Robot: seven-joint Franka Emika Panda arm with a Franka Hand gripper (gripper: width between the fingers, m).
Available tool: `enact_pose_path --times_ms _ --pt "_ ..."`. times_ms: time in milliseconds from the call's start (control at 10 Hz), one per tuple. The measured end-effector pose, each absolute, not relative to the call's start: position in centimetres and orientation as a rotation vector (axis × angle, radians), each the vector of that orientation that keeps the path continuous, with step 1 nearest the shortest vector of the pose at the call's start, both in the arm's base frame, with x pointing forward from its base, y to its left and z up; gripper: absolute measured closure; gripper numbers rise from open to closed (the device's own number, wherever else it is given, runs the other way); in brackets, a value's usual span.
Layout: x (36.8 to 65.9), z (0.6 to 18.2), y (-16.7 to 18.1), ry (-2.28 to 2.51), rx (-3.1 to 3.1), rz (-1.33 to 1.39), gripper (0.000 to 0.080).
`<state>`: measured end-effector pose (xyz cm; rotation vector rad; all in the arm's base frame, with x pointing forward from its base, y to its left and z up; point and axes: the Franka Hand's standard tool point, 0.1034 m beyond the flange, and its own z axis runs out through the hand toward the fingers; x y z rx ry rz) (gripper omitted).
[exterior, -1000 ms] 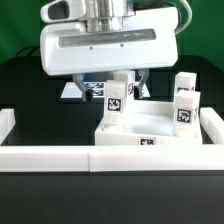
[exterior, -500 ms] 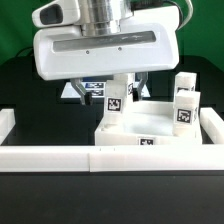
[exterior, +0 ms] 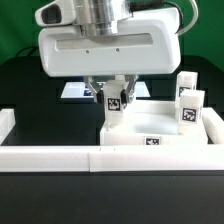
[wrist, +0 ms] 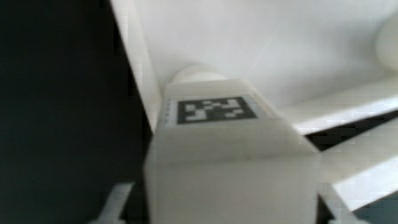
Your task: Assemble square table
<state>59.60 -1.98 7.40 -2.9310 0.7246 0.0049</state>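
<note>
The black counter (exterior: 40, 90) is carrying the square table top (exterior: 150, 125), which is lying against the long low white border wall (exterior: 60, 158). The marker board (exterior: 75, 90) is lying flat farther back.

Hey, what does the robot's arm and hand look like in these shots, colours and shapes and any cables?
In the exterior view, the gripper hangs from a wide, boxy white plastic body with rounded corners. Above it sits a grey metallic cylindrical wrist, with a white rounded housing beside it carrying a dark lens-like spot. The jaws are slim and greyish. A thin pale cable curves off behind, toward that view's right.
</note>
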Motion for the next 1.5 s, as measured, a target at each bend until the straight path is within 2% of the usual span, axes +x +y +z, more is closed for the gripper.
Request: enact_pose_path --times_ms 200,800,1000,1100,1200,1300,1400,1500 --pt "60.8 7.3 -0.9 1.077 -2.82 -0.021 0.0511" --pt "61.0 7.2 -1.1 2.011 -2.206 0.059 0.0511" --pt "61.2 7.2 -0.8 2.169 -2.021 0.05 0.0511" --pt "61.1 7.2 -0.8 2.169 -2.022 0.053 0.0436" --pt "61.1 7.2 -0.7 2.113 -2.079 0.046 0.0301" --pt "61.1 7.1 -0.5 2.075 -2.123 0.042 0.0301" --pt "61.3 7.0 0.6 1.839 -2.347 0.01 0.0185" --pt "61.5 6.7 1.3 1.543 -2.545 -0.034 0.016"
